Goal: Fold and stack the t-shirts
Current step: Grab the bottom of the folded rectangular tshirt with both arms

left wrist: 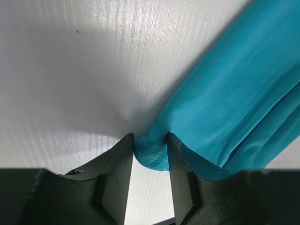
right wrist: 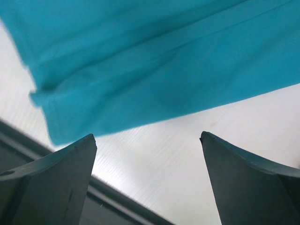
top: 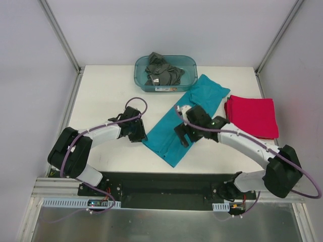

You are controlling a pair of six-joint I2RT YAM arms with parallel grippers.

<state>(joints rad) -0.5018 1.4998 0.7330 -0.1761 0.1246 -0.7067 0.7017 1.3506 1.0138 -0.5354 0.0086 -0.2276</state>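
The left gripper [left wrist: 150,150] is pinching a hem corner of the teal t-shirt [left wrist: 234,103] between narrow jaws. The shirt is lying as a long, lengthwise-folded band across the middle of the table [top: 101,91], running from 1 o'clock to 7 o'clock in the top view. The right gripper [right wrist: 147,138] is hovering over the band's middle with jaws wide and nothing between them. I am judging the task roughly midway: the red t-shirts [top: 252,116] are sitting folded and stacked at 3 o'clock, the teal one is needing its cross-folds, and the dark grey t-shirts [top: 162,70] are lying crumpled in the tub [top: 191,63] at 12 o'clock. The table's front edge is running close by at 6 o'clock, while bare surface is lying at 9 to 11 o'clock.
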